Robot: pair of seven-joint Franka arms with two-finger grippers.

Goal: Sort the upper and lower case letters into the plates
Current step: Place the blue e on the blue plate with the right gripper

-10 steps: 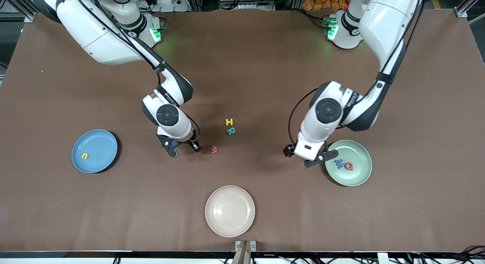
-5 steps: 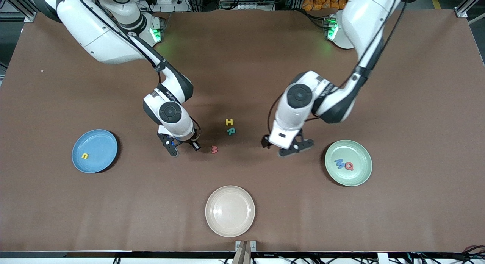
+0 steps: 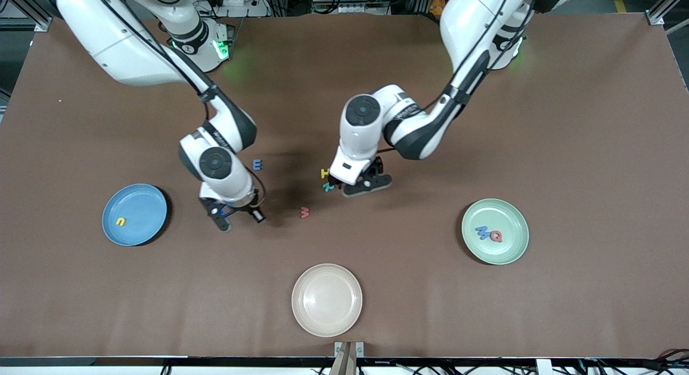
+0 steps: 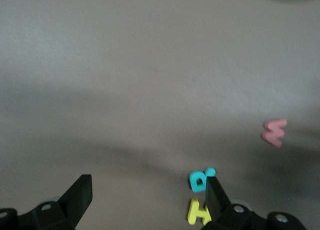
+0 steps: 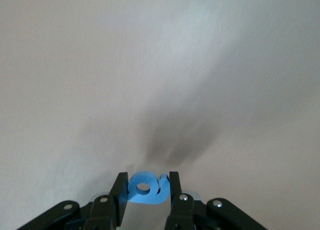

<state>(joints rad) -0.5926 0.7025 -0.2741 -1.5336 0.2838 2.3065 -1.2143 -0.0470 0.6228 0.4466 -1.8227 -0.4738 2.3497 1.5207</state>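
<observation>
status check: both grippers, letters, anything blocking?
Right gripper shut on blue letter, over bare table. Left gripper open over yellow H and teal R. Red letter loose on table. Nothing blocking.

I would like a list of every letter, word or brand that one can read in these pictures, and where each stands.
"H": yellow foam letter on the table, under the left hand.
"R": teal foam letter beside it.
"M" and "Q": blue letter and red letter in the mint green plate.
"n": yellow letter in the sky blue plate.
Printing on both arms' wrists: too small to read.
Blue piece in the right hand: letter unclear.
</observation>
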